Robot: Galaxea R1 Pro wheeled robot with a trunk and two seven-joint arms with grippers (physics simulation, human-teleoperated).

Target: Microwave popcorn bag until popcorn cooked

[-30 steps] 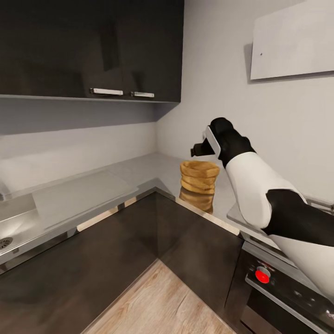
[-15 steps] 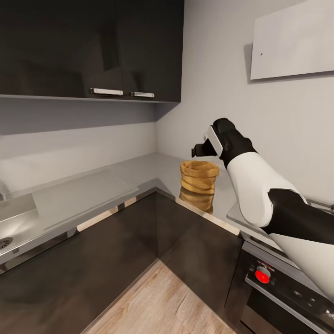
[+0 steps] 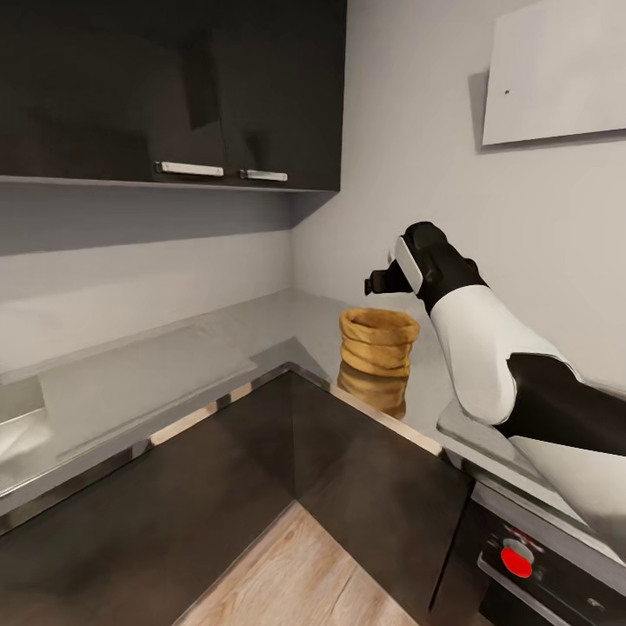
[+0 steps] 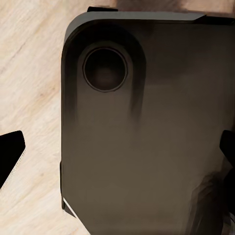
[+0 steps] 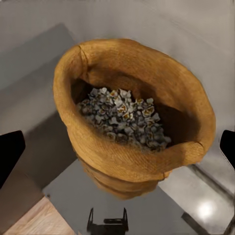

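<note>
Upright on the light grey countertop (image 3: pixel 287 317), near the inside corner: the popcorn bag (image 3: pixel 377 341) — tan, wrinkled, thick rolled rim, pale grey-white popcorn heaped inside in the right wrist view (image 5: pixel 125 120). Probably light, soft-walled and easy to crush or tip; best pinched across the rolled rim (image 5: pixel 147 161), where the paper is thickest, or squeezed gently round the body. Right gripper (image 3: pixel 379 283) just above and behind the rim, not touching; fingers spread wide at the edges of the right wrist view (image 5: pixel 10 161) — open. Left gripper likewise open in its wrist view (image 4: pixel 11 156), over a dark panel (image 4: pixel 147 137) and wood floor (image 4: pixel 34 58).

Against half a second ago: camera shifted — red knob (image 3: pixel 516 561) lower, sink drain out of frame. Gripper much as before.
</note>
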